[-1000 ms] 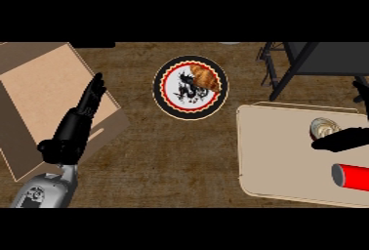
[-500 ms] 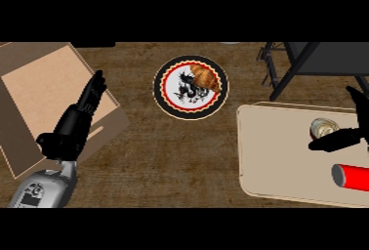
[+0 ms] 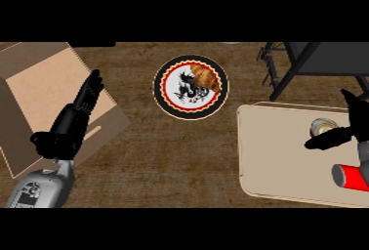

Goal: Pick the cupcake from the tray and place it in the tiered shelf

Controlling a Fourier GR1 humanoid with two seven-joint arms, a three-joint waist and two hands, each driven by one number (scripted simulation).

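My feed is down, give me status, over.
Left hand open, idle at left. Right hand open, spread about cupcake on tray. Red can close beside that hand.

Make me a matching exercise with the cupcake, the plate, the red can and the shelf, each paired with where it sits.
Things:
1. cupcake
2. plate
3. red can
4. shelf

Places:
A. view's top right, beyond the tray
B. on the tray, at the view's right edge, lower down
C. on the counter, left of the tray
D. on the tray, right beside the right hand

Pairs: 1-D, 2-C, 3-B, 4-A
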